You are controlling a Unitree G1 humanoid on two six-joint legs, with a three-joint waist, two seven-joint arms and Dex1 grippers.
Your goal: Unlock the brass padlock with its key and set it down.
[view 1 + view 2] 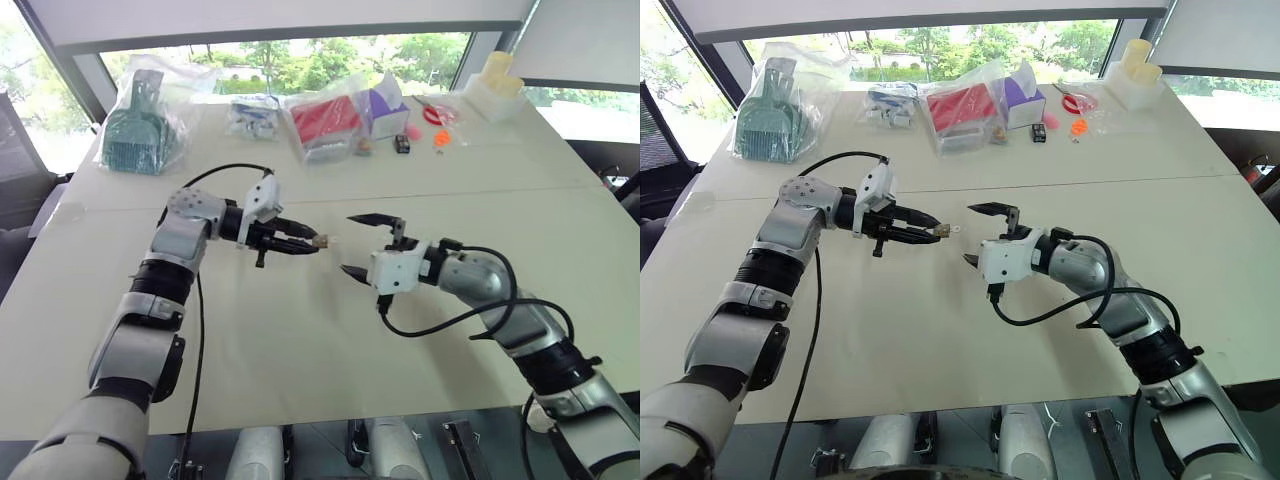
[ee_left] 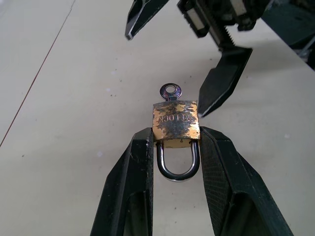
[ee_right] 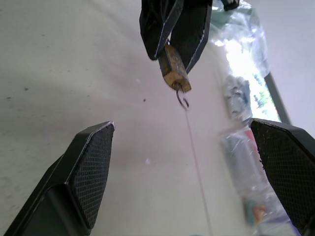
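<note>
My left gripper [image 2: 175, 134] is shut on the brass padlock [image 2: 175, 123], pinching its body from both sides well above the cream table [image 1: 300, 340]. The silvery shackle loop hangs back between the fingers. The key [image 2: 170, 91] sticks out of the padlock's far end, towards my right gripper [image 1: 347, 243]. That gripper stands open a short way from the key, one finger above the other, with nothing between them. From the right wrist, the padlock [image 3: 173, 66] and the key [image 3: 182, 98] hang ahead of the spread fingers [image 3: 93, 167].
Along the table's far side lie a bagged green scoop [image 1: 140, 120], a bagged red item [image 1: 325, 122], a purple box [image 1: 385, 110], a small black box [image 1: 402, 143], orange bits [image 1: 440, 138] and a cream container [image 1: 495, 85]. A seam [image 1: 450, 190] crosses the tabletop.
</note>
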